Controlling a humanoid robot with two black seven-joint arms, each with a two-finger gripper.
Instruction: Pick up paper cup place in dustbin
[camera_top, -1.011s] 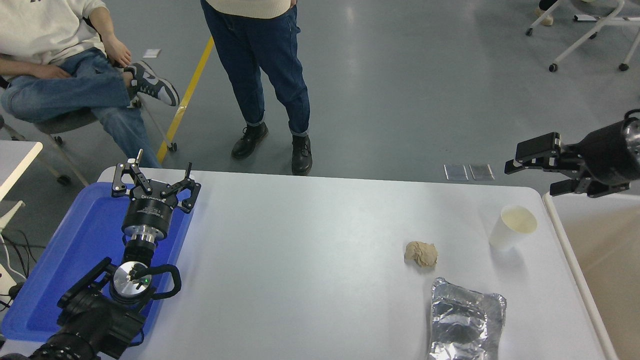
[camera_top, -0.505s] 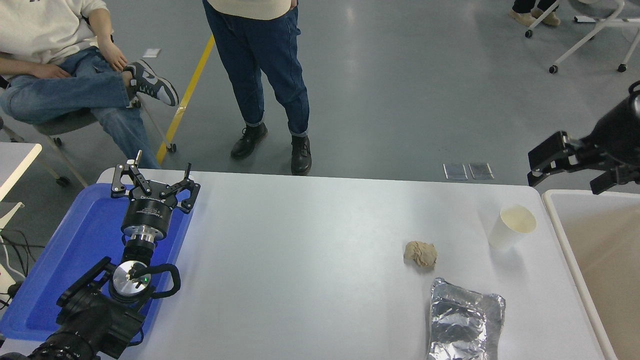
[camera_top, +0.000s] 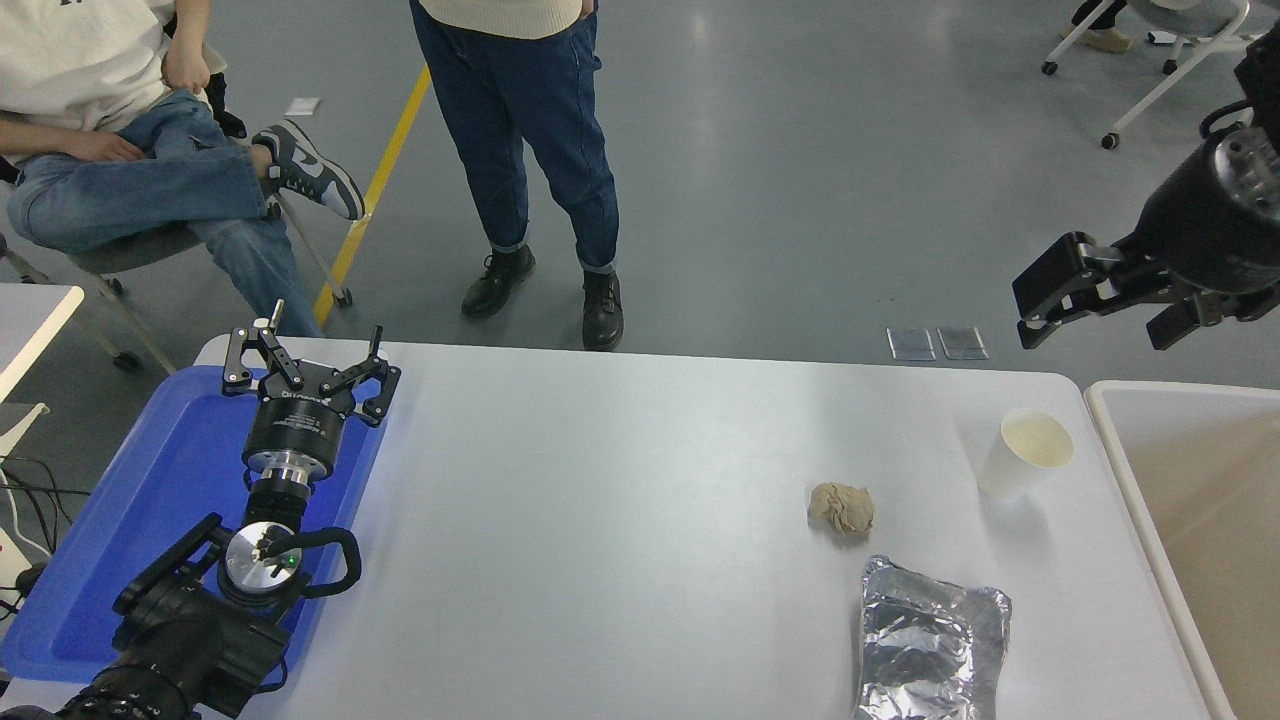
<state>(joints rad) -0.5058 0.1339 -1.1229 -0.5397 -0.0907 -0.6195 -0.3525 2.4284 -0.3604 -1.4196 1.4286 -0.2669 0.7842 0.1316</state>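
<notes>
The white paper cup (camera_top: 1025, 453) stands upright on the white table (camera_top: 620, 520) near its far right corner, cream inside showing. The dustbin (camera_top: 1120, 450) with cream-white rim and beige inside stands just right of the table, cut off by the picture's edge. My right gripper (camera_top: 1095, 312) is open and empty, held high above the far right corner, beyond and above the cup. My left gripper (camera_top: 305, 360) is open and parked over the blue tray at the lower left.
A crumpled tan paper ball (camera_top: 842, 507) lies left of the cup. A silver foil pouch (camera_top: 930, 640) lies at the front right. A flat blue tray (camera_top: 120, 520) sits at the left edge. One person stands and another sits at the far side.
My right gripper rose from just above the bin's far corner, drew back right, then swung up and a little left. The cup has not moved. The seated person shifted a hand and leg.
</notes>
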